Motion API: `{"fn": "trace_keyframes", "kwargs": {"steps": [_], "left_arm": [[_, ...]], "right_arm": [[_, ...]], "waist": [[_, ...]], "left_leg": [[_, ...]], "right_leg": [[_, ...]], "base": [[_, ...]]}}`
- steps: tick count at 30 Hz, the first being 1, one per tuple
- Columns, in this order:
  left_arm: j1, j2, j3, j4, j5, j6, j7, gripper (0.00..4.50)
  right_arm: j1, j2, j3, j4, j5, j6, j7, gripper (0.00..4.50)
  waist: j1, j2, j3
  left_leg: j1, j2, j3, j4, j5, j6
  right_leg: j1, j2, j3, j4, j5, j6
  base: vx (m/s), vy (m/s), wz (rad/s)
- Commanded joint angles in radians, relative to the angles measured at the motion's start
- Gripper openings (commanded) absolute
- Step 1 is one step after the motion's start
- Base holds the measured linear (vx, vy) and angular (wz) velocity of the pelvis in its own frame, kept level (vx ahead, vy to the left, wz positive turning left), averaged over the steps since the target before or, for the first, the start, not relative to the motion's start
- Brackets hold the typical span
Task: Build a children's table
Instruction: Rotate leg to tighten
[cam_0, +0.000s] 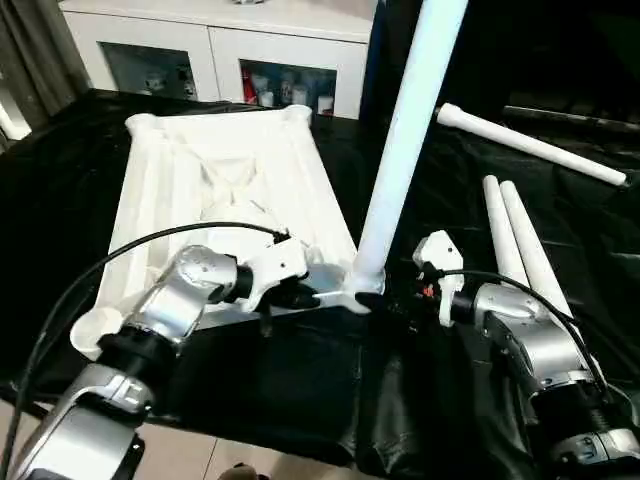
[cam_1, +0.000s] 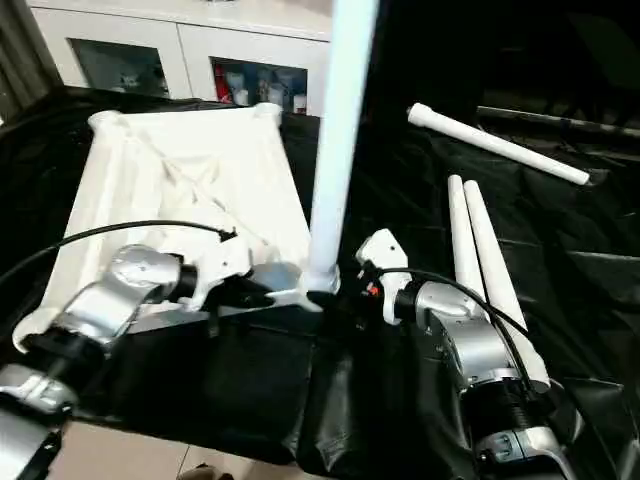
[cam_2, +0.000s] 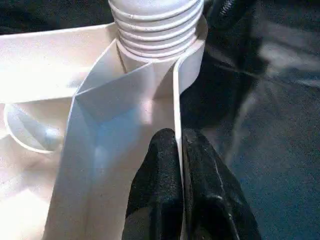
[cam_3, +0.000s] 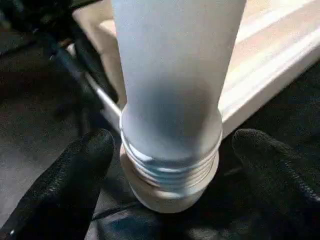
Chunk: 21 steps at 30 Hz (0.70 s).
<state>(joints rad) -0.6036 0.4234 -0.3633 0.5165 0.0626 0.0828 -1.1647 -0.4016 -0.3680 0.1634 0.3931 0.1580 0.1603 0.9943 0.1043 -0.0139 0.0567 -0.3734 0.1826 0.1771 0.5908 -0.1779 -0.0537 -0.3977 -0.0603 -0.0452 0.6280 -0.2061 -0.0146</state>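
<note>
Left eye view: black cloth (cam_0: 300, 370) under tabletop (cam_0: 230, 180); cabinet (cam_0: 220, 40) behind.

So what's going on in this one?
The robot is putting legs on an upside-down white tabletop lying on black sheeting. One leg stands upright in the near corner socket, its threads still partly showing. The left gripper is pinched shut on the tabletop's rim beside that socket, steadying it. The right gripper is open, one finger on each side of the leg's base. Three more legs lie to the right.
</note>
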Motion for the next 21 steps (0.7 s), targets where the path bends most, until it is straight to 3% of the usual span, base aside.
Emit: {"fn": "trace_keyframes", "kwargs": {"steps": [1, 8, 12, 15, 21], "left_arm": [[0.012, 0.006, -0.032, -0.008, 0.020, 0.002, -0.024, 0.03], [0.018, 0.009, -0.026, -0.009, 0.012, 0.003, -0.017, 0.03], [0.024, 0.007, -0.019, -0.016, 0.010, 0.011, -0.018, 0.03], [0.024, 0.006, -0.018, -0.014, 0.010, 0.010, -0.017, 0.03], [0.027, 0.010, -0.018, -0.016, 0.011, 0.010, -0.019, 0.00]], "right_arm": [[-0.003, -0.013, 0.011, -0.025, -0.010, -0.009, 0.020, 4.21], [-0.026, 0.009, 0.006, 0.016, -0.019, -0.045, 0.002, 4.21], [-0.042, 0.026, 0.000, 0.030, -0.006, -0.052, -0.006, 4.21], [-0.049, 0.032, -0.003, 0.041, -0.010, -0.059, -0.011, 4.21], [-0.049, 0.036, 0.003, 0.061, -0.014, -0.077, -0.001, 3.76]], "waist": [[0.001, 0.003, -0.066], [0.006, -0.002, -0.067], [0.006, 0.001, -0.066], [0.006, 0.002, -0.069], [0.007, 0.001, -0.068]], "left_leg": [[0.016, 0.051, -0.015, -0.066, -0.179, 0.029], [0.014, 0.049, -0.015, -0.065, -0.163, 0.028], [0.016, 0.051, -0.015, -0.067, -0.176, 0.023], [0.015, 0.049, -0.015, -0.065, -0.154, 0.026], [0.014, 0.049, -0.014, -0.065, -0.160, 0.031]], "right_leg": [[0.051, -0.084, 0.046, -0.072, -0.075, -0.243], [0.053, -0.085, 0.046, -0.070, -0.064, -0.241], [0.049, -0.086, 0.046, -0.072, -0.095, -0.237], [0.051, -0.084, 0.046, -0.067, -0.053, -0.240], [0.052, -0.085, 0.045, -0.069, -0.060, -0.242]], "base": [[0.000, 0.000, 0.00], [0.000, 0.000, 0.00], [0.000, 0.000, 0.00], [0.000, 0.000, 0.00], [0.000, 0.000, 0.00]]}}
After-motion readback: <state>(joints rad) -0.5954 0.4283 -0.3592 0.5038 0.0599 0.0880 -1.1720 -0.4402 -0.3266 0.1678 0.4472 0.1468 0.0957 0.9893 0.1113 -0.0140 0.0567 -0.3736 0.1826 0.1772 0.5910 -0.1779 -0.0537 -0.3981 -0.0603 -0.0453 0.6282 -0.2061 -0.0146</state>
